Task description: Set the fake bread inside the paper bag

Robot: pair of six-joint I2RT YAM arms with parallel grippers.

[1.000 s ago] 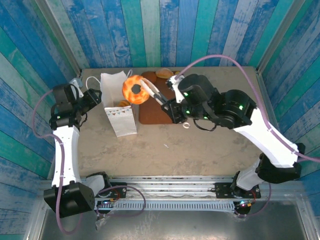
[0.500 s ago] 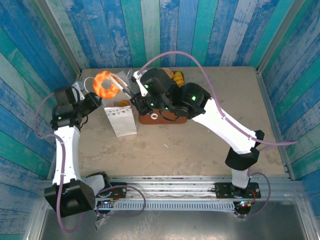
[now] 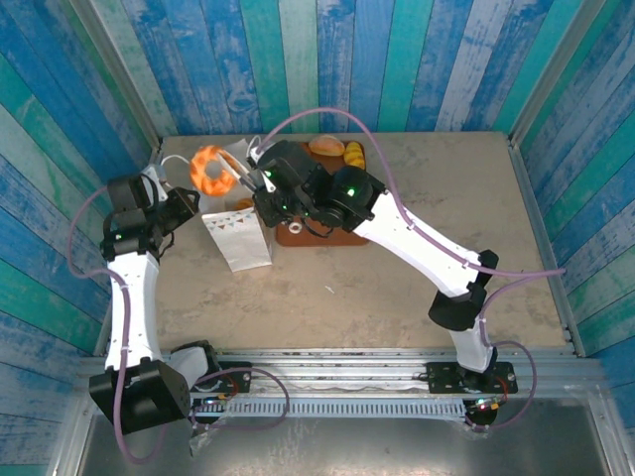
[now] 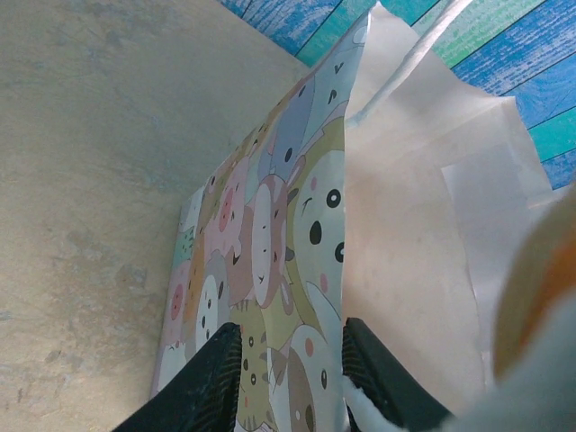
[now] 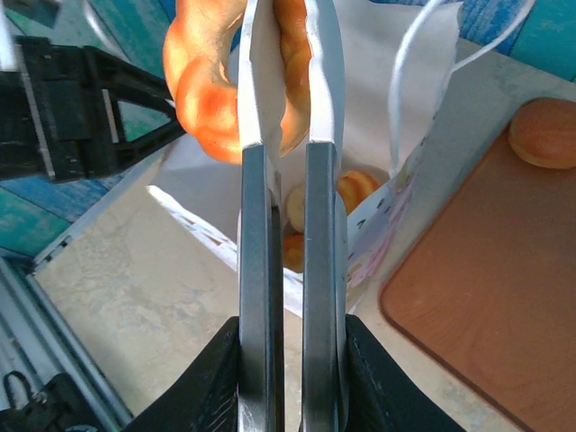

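Note:
The fake bread in play is a glossy orange ring-shaped bagel, and my right gripper holds tongs that grip its rim. It hangs above the far-left corner of the open white paper bag. Two or three rolls lie inside the bag. My left gripper is closed on the bag's left side. One finger is outside on the cartoon-printed wall and the other inside on the white paper.
A brown board lies right of the bag, mostly under my right arm. Two more buns sit at the back by the board. Blue plank walls close in the left, back and right.
My right arm has swung left with the bagel, from over the board to above the bag's far-left corner. The left arm has hardly moved.

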